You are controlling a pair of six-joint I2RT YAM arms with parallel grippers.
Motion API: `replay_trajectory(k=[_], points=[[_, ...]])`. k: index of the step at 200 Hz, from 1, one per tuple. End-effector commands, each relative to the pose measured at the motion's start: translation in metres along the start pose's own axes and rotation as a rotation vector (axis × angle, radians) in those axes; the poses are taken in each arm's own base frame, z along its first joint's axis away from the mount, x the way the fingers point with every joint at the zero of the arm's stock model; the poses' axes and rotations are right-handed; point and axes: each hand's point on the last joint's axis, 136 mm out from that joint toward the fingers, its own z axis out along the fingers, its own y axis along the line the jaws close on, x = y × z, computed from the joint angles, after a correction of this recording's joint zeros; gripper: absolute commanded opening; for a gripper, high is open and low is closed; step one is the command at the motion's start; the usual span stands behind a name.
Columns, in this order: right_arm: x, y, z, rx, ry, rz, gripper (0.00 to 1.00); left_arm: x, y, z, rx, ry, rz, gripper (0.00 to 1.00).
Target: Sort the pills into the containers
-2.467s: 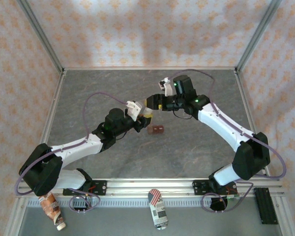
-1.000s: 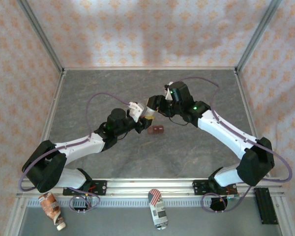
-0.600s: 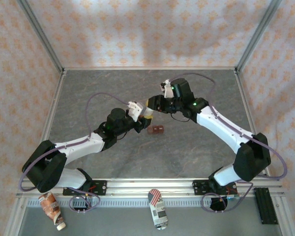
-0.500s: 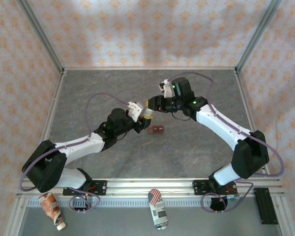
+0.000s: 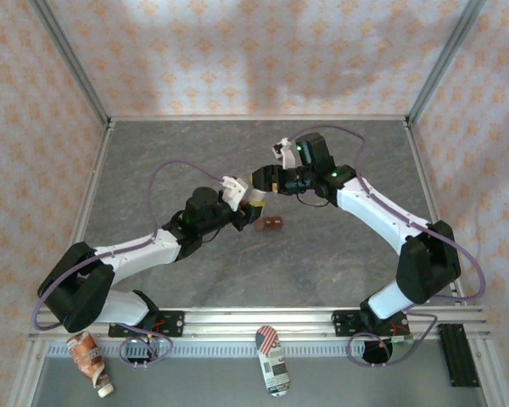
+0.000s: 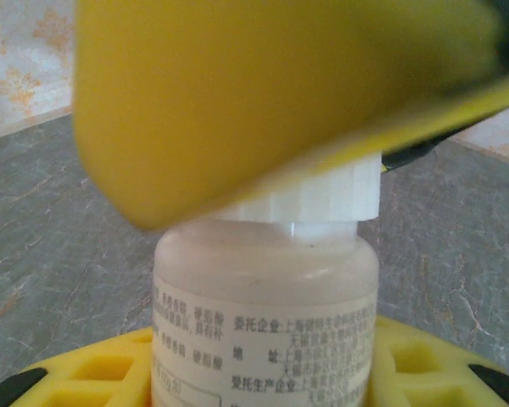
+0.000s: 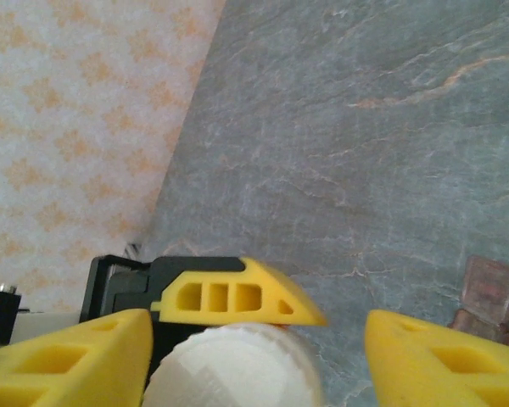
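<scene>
The white pill bottle [image 6: 267, 314] is held upright, clamped round its body by the left gripper [image 5: 253, 207]. Its long axis is seen to run vertically, with the ribbed white cap [image 7: 233, 373] uppermost. The right gripper [image 5: 264, 180] is placed directly over that cap. In the right wrist view its jaws are spread, one to each side of the cap, and a clear gap is left on one side. A yellow finger [image 6: 263, 93] of it is seen across the top of the cap from the left wrist.

The coming move is judged to be a drawing away of the open gripper from the cap by the right arm, so the clearance of the cap between the jaws is what matters.

The dark red-brown containers [image 5: 271, 224] are found on the grey table [image 5: 322, 254], just to the near right of the bottle, untouched by either arm.
</scene>
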Motion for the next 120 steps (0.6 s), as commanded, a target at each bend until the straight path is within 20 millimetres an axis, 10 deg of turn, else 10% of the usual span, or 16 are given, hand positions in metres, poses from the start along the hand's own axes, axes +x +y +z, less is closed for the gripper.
replay_trajectory(k=[1,44,120], points=[[-0.025,0.003,-0.031,0.044,-0.129,0.075,0.71,-0.036,-0.007,-0.005,0.021,-0.099,0.038,0.00],[-0.035,-0.009,-0.058,0.147,-0.266,0.236,0.74,-0.033,-0.007,-0.005,0.023,-0.093,0.049,0.00],[-0.020,-0.001,-0.042,0.200,-0.255,0.289,0.75,-0.035,-0.011,0.001,0.047,-0.100,0.065,0.00]])
